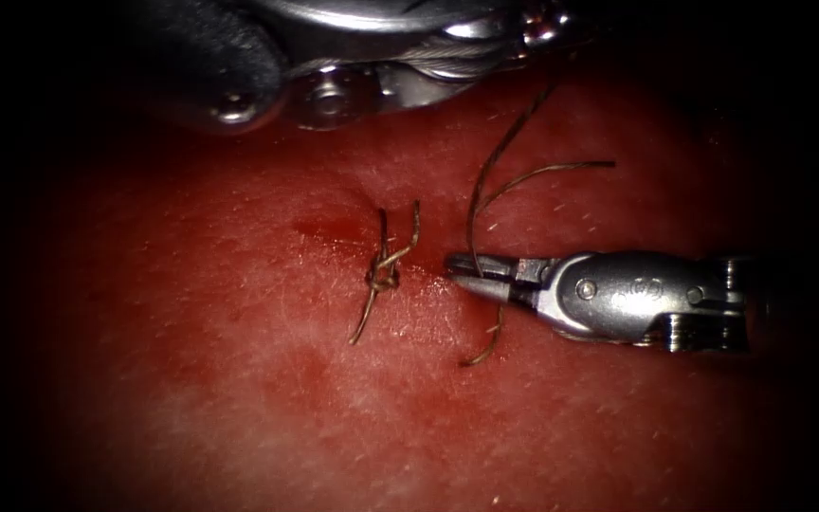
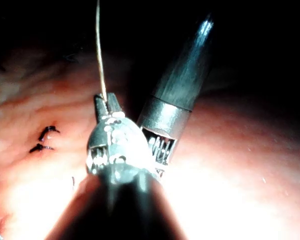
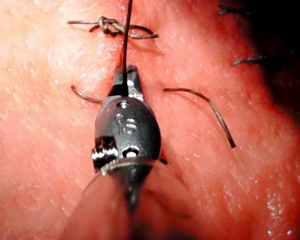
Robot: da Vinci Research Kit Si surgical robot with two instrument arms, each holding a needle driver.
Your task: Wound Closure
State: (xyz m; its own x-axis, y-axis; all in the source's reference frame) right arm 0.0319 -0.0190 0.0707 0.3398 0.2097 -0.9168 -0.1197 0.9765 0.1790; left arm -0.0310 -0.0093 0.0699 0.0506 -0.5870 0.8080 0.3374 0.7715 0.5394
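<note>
Gripping thread (image 1: 482, 204) — right gripper (image 1: 471, 273), beside knot (image 1: 383, 275).

Dark vignette rings the endoscope view — glare on the left tool (image 1: 353, 57); tissue (image 3: 40, 150) by the jaws washes out bright.

Tied knot (image 1: 383, 277) with cut ends, dark stitches (image 2: 46, 139)
</note>
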